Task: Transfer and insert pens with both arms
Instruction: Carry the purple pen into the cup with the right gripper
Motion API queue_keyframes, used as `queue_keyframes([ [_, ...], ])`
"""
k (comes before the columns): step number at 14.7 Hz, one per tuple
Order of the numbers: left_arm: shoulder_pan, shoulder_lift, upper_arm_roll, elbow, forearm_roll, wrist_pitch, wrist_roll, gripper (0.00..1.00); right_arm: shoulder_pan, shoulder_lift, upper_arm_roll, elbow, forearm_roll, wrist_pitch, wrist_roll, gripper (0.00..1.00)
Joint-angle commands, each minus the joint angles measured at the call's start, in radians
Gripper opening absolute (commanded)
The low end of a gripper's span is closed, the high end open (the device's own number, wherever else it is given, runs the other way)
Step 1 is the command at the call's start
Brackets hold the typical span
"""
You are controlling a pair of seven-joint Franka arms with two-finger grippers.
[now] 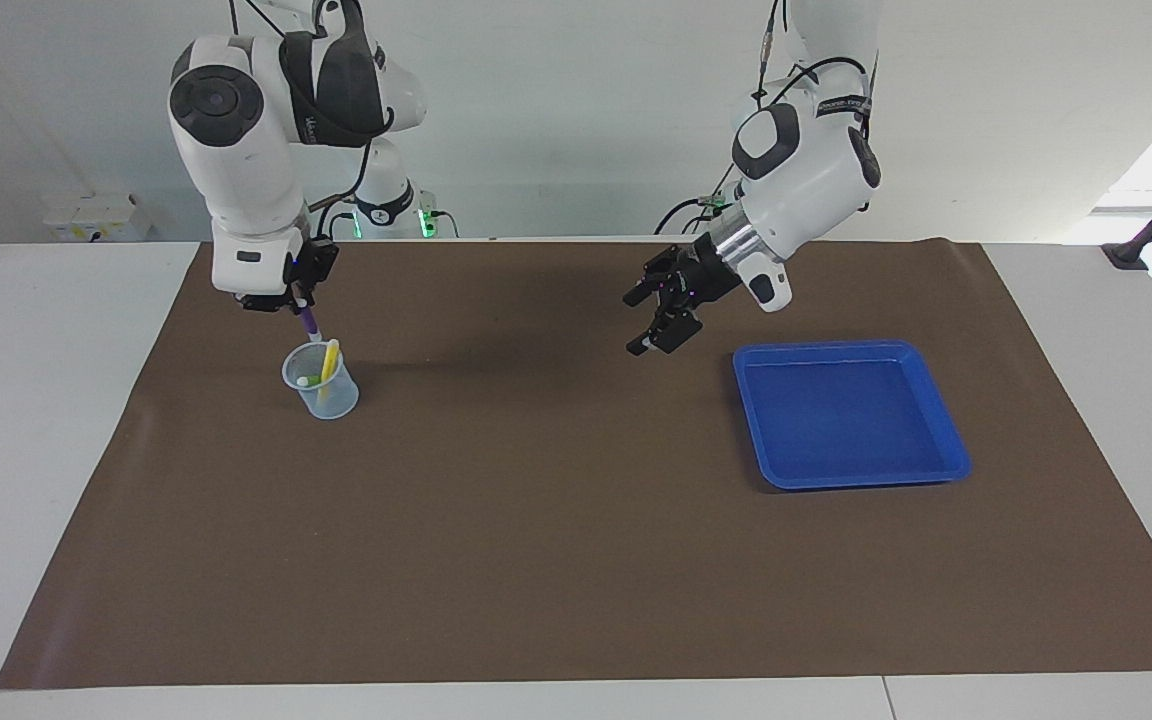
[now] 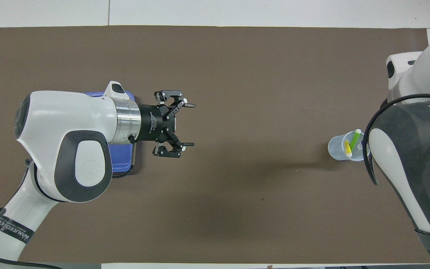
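In the cup (image 1: pixel 321 383): yellow pen (image 1: pixel 328 360).

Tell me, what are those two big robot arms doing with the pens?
The right gripper is shut on the purple pen, pointing it down just above the clear cup. A yellow pen and a green pen already stand in that cup. The left gripper waits open above the brown mat, beside the blue tray.
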Motion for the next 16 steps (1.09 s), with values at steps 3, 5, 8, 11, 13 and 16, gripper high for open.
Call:
queue_keyframes([
  [3, -0.224, -0.032, 0.296, -0.014, 0.224, -0.085, 0.106, 1.00, -0.002, -0.091, 0.005, -0.227, -0.043, 0.216, -0.061, 0.00],
  [5, -0.298, -0.038, 0.413, -0.003, 0.312, -0.172, 0.233, 1.00, -0.002, -0.097, 0.005, -0.257, -0.045, 0.233, -0.064, 0.00],
  [8, -0.354, -0.055, 0.554, -0.002, 0.416, -0.290, 0.463, 1.00, -0.002, -0.097, 0.003, -0.266, -0.075, 0.229, -0.106, 0.00],
  [11, -0.365, -0.050, 0.657, 0.069, 0.542, -0.462, 0.711, 1.00, -0.002, -0.103, 0.003, -0.288, -0.082, 0.241, -0.130, 0.00],
  [13, -0.365, -0.047, 0.694, 0.124, 0.617, -0.556, 0.868, 1.00, -0.002, -0.108, 0.005, -0.304, -0.101, 0.265, -0.167, 0.00],
  [16, -0.404, -0.043, 0.772, 0.242, 0.676, -0.709, 1.095, 1.00, -0.002, -0.111, 0.005, -0.320, -0.105, 0.285, -0.202, 0.00],
])
